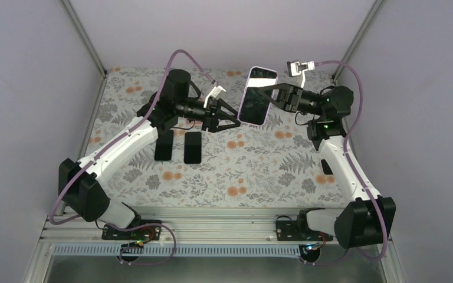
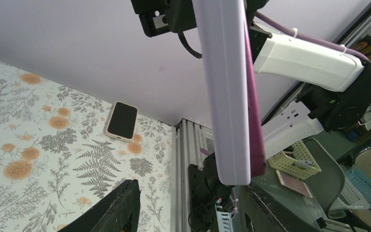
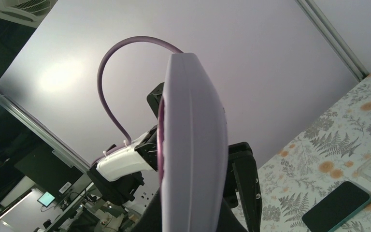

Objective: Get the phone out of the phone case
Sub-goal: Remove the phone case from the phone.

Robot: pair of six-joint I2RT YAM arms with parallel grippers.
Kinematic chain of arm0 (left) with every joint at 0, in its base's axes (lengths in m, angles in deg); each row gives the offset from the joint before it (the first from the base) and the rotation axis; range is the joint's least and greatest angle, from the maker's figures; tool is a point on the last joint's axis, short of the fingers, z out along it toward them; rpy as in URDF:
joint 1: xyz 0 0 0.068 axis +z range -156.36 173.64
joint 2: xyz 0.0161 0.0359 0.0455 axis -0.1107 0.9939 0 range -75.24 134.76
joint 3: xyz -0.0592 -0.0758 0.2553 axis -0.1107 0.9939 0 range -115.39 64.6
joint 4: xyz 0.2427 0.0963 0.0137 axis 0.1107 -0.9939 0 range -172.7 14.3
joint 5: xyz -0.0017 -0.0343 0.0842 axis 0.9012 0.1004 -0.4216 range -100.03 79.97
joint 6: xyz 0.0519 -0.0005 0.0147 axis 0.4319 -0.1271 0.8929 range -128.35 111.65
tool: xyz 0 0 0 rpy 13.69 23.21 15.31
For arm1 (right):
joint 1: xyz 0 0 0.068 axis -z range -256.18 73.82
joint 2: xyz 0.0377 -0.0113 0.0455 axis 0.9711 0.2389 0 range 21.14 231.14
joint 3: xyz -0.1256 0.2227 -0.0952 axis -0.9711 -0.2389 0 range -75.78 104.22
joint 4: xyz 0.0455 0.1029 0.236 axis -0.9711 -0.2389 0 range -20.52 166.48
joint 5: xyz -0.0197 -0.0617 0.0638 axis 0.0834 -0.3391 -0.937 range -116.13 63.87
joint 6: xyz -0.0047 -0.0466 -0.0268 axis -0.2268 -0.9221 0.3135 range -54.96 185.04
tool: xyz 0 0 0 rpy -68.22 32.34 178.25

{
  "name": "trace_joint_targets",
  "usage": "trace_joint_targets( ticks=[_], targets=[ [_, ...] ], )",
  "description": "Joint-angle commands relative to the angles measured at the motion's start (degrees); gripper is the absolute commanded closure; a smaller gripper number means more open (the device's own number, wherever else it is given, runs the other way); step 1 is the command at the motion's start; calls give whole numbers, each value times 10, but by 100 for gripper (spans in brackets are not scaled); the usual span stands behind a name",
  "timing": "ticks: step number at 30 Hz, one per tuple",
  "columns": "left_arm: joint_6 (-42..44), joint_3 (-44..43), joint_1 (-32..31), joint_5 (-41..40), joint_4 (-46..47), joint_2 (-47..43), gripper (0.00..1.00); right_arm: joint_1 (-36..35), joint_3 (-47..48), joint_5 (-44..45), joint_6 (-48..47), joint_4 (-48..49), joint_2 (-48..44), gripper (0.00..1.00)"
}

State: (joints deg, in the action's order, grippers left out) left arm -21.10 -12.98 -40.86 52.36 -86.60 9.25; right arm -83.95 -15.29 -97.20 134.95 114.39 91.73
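From above, the floral tabletop [image 1: 253, 171] is boxed in by pale walls [image 1: 29, 88] on the left, right and far sides, and the near edge ends at a metal rail [image 1: 212, 215]. The phone [image 1: 255, 105] sits in its phone case [image 1: 263, 69], held up off the tabletop towards the far wall with its screen facing the camera. The right end effector [image 1: 273, 91] is clamped tight across it from the right. That arm rises steeply, with its elbow near the right wall. The left arm reaches far and right, and the left end effector [image 1: 233, 119] has its tip at the phone's lower left corner. Two dark phones [image 1: 164, 144] lie side by side under the left forearm, well apart from the held one.

In the left wrist view, the case hangs edge-on, with a dark purple strip along its right side. Its lower end sits between the left fingers [image 2: 118, 208], which stand wide apart and hold nothing. A cream-cased phone [image 2: 121, 121] lies flat near the right wall.

In the right wrist view, the case fills the middle, edge-on, pinched between the right fingers [image 3: 244, 179]. A dark phone [image 3: 335, 208] lies on the tabletop at the lower right.
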Motion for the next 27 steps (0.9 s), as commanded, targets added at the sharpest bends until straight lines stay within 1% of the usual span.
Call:
trace_joint_targets(
  ticks=[1, 11, 18, 23, 27],
  targets=[
    [-13, -10, 2, -11, 15, 10, 49, 4, -13, 10, 36, 70, -14, 96],
    [-63, 7, 17, 7, 57, 18, 51, 4, -17, 7, 43, 81, -19, 96],
    [-67, 27, 19, 59, 88, -7, 51, 3, -15, 10, 38, 78, -17, 96],
    [-84, 37, 19, 79, 111, -18, 51, 4, -14, 12, 37, 76, -14, 96],
    [-93, 27, 19, 75, 113, -11, 51, 4, -14, 12, 29, 68, -18, 96]
  ],
)
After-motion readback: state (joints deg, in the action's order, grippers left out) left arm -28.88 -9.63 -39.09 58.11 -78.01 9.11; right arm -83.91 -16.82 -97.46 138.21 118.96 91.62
